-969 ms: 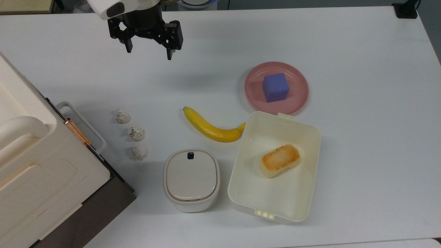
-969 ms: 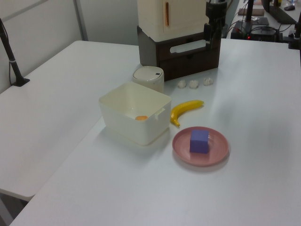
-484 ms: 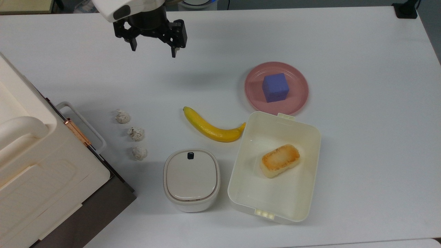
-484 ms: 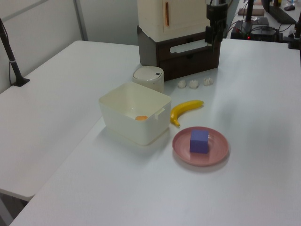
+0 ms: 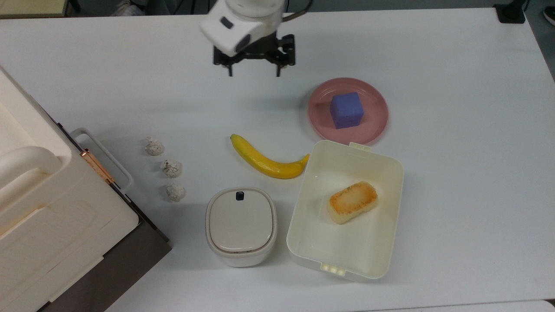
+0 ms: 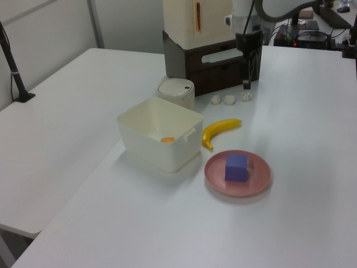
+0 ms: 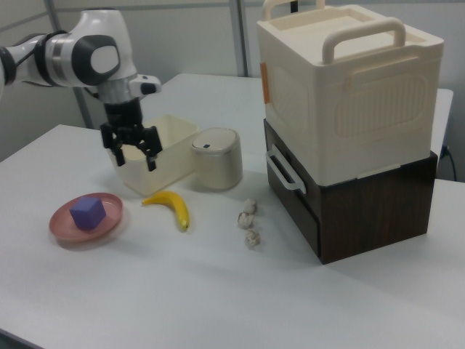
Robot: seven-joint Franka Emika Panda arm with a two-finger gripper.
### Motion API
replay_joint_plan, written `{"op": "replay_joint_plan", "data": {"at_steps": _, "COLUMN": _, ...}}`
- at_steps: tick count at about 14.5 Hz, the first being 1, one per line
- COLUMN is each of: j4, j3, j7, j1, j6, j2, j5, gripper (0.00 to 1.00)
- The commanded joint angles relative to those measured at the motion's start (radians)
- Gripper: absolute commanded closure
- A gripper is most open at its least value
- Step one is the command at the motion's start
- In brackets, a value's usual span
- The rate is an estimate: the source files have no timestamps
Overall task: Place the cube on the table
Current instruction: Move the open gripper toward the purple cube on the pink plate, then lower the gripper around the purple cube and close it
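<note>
Top view, working from the near edge outward: you had one cream plastic box [image 5: 303,242] at the front of the surface [image 5: 468,182], with one toasted bread block [image 5: 352,202] lying inside it. Just to the top view's left of the box stood one lidded white canister [image 5: 241,225], and further left the stacked cream-and-dark-brown cabinet [image 5: 52,216] filled the corner. Beyond the canister you could count three small crumpled white lumps [image 5: 171,168] in a short line, and one banana [image 5: 266,159] whose far tip reached the box's rim.

Behind the box sat one pink plate [image 5: 373,125], just beside the box's far edge. The cube [image 5: 346,109], the single blue-purple one, rested flat on the middle of that plate, so it was not yet on the bare surface.

Farthest back, your one gripper [image 5: 253,73] hung above the surface with its fingers spread wide and nothing between them. It was to the top view's left of the plate and well apart from the cube.

In the right view, the gripper [image 7: 134,161] pointed straight down in front of the cream box, with the cube [image 7: 89,213] and plate lower at the right view's left. In the left view, the gripper [image 6: 247,84] hung in front of the cabinet, above the lumps.
</note>
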Motion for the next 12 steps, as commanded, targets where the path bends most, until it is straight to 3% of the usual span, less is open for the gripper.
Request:
{"op": "replay_joint_plan", "data": {"at_steps": 1, "j4": -0.034, "j3": -0.014, "j7": -0.012, "j1": 0.102, "j6": 0.043, "j2": 0.016, "j5": 0.063, "gripper": 0.0}}
{"op": "replay_joint_plan", "data": {"at_steps": 7, "j4": -0.057, "j3": -0.008, "j7": -0.009, "j1": 0.197, "j6": 0.158, "j2": 0.103, "j5": 0.082, "gripper": 0.0}}
{"op": "replay_joint_plan", "data": {"at_steps": 12, "j4": -0.059, "j3": -0.003, "j7": 0.084, "j1": 0.271, "j6": 0.27, "j2": 0.189, "j5": 0.082, "gripper": 0.0}}
